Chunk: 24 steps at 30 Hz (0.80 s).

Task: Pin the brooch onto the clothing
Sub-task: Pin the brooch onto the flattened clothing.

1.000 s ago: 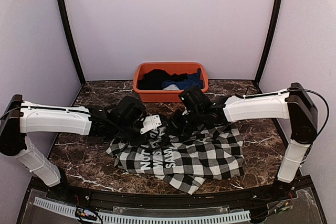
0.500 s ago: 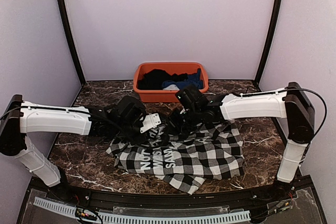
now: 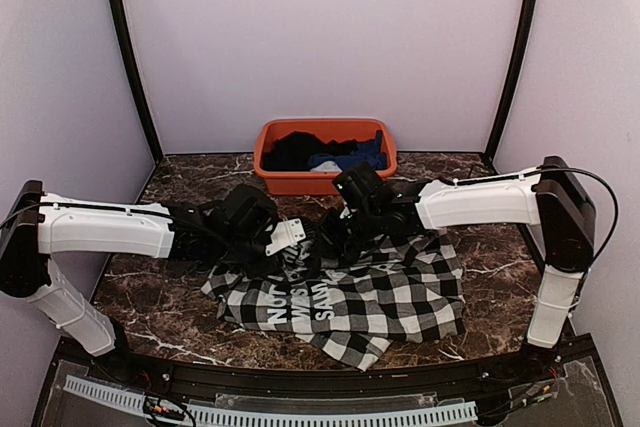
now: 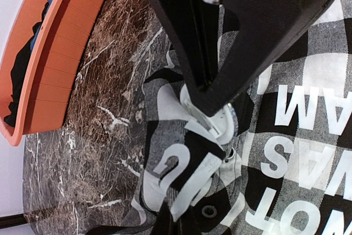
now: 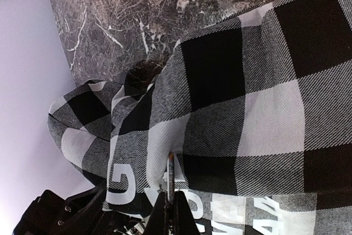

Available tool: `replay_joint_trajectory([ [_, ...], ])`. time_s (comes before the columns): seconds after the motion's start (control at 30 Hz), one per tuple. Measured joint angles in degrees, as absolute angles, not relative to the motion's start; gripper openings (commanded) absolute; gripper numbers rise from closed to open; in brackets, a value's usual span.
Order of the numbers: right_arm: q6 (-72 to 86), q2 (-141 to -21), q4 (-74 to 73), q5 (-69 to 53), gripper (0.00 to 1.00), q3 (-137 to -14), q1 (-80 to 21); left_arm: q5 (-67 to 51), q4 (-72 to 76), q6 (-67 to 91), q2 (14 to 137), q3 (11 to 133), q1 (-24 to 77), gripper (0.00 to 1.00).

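The clothing (image 3: 372, 297), a black-and-white check shirt with white block letters, lies crumpled on the marble table. My left gripper (image 4: 176, 223) is shut on a raised fold of its lettered panel (image 4: 181, 174). My right gripper (image 5: 170, 206) is shut on the brooch (image 5: 170, 173), seen edge-on as a thin metal piece pressed against a white check of the clothing (image 5: 247, 108). In the left wrist view the brooch (image 4: 221, 120) shows as a pale round piece under the right gripper's black fingers (image 4: 231, 53). From above, both grippers meet at the shirt's upper left part (image 3: 310, 247).
An orange bin (image 3: 272, 169) holding a black garment (image 3: 300, 150) and a blue one (image 3: 352, 157) stands at the back of the table, just behind the grippers. The same bin's wall (image 4: 55, 64) runs along the left of the left wrist view. Bare marble (image 3: 150, 287) lies left of the shirt.
The right arm has shifted slightly to the left, closer to the left gripper. The left arm and the shirt have stayed put.
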<state>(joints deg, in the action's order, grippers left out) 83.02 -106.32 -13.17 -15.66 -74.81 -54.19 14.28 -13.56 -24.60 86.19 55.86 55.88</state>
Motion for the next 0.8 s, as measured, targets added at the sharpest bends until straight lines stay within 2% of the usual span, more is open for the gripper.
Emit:
replay_joint_trajectory([
  [0.8, 74.15, -107.98, -10.13, -16.60, 0.00, -75.20, -53.95, 15.59, -15.59, -24.67, 86.17, 55.86, 55.94, 0.01],
])
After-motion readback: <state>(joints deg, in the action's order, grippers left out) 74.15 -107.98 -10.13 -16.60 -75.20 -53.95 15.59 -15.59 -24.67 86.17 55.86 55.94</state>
